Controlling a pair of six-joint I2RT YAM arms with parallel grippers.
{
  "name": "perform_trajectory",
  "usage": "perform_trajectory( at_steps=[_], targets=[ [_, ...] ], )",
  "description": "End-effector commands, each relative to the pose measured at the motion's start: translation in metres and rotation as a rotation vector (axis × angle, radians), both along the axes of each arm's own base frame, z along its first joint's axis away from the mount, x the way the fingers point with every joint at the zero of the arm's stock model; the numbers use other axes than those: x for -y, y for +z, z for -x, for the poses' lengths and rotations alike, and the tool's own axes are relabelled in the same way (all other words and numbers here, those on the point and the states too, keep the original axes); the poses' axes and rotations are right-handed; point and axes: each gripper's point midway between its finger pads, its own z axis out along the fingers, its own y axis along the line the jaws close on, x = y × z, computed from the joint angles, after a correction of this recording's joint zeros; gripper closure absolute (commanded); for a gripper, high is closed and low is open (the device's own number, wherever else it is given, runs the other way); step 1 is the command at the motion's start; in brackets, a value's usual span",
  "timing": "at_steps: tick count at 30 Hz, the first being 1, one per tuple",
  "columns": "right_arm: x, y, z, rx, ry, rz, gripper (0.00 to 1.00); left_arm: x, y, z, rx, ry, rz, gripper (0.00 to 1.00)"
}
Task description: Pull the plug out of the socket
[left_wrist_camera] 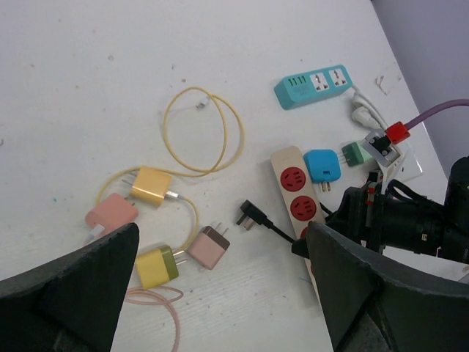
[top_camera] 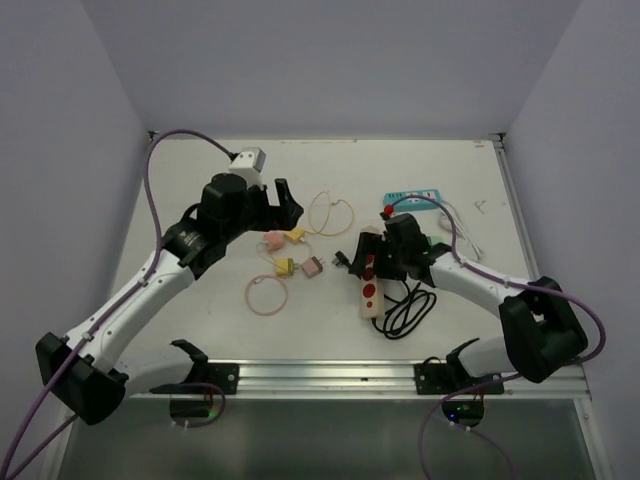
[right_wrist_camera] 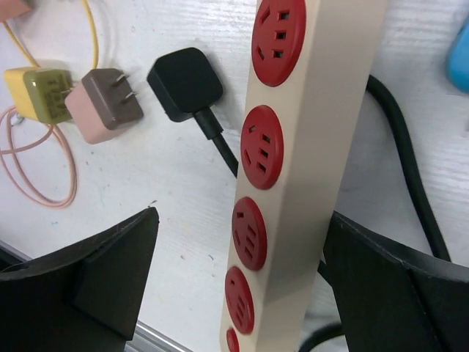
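The cream power strip (top_camera: 370,290) with red sockets lies right of the table's middle. Its black plug (top_camera: 343,262) lies loose on the table just left of it, prongs bare, out of any socket; it also shows in the left wrist view (left_wrist_camera: 249,213) and the right wrist view (right_wrist_camera: 185,82). My right gripper (top_camera: 378,262) is open and straddles the strip (right_wrist_camera: 308,147), which leans against the right finger. My left gripper (top_camera: 283,205) is open and empty, hovering over the chargers, left of the plug.
Yellow (left_wrist_camera: 152,183), pink (left_wrist_camera: 110,213), yellow-green (left_wrist_camera: 156,266) and pink-brown (left_wrist_camera: 209,246) chargers lie left of the plug, with a yellow cable loop (left_wrist_camera: 205,132). A teal power strip (left_wrist_camera: 315,84) lies behind, and a blue adapter (left_wrist_camera: 321,163) just right of the cream strip. A black cord coil (top_camera: 408,308) lies by the strip.
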Motion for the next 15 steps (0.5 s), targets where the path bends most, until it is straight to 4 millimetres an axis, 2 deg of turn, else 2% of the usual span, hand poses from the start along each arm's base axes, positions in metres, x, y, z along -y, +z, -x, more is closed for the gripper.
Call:
perform_trajectory(
  at_steps=[1,2,5,10,11,12,13,15],
  targets=[
    [0.007,0.046,-0.014,0.108,0.008,0.031,0.05,-0.031,0.042,0.005,0.102,0.075,-0.053,0.00],
    [0.009,0.052,-0.014,0.123,0.019,0.043,0.04,-0.040,0.057,0.009,0.139,0.096,-0.052,0.00],
    [0.015,0.073,-0.014,0.160,0.023,0.067,0.01,-0.055,0.084,0.019,0.207,0.130,-0.039,0.00],
    [0.033,0.102,-0.003,0.214,0.008,0.106,0.01,-0.080,0.115,0.043,0.283,0.185,-0.008,0.00],
    [0.037,0.118,0.001,0.259,0.002,0.091,0.01,-0.090,0.125,0.051,0.313,0.210,0.008,0.00],
    [0.046,0.124,0.004,0.267,-0.021,0.115,0.01,-0.096,0.130,0.056,0.326,0.223,0.007,0.00],
    [0.053,0.142,0.009,0.317,-0.038,0.103,0.01,-0.106,0.135,0.060,0.341,0.254,0.000,0.00],
    [0.072,0.162,0.014,0.374,-0.077,0.149,0.01,-0.122,0.149,0.074,0.381,0.288,0.013,0.00]
  ],
)
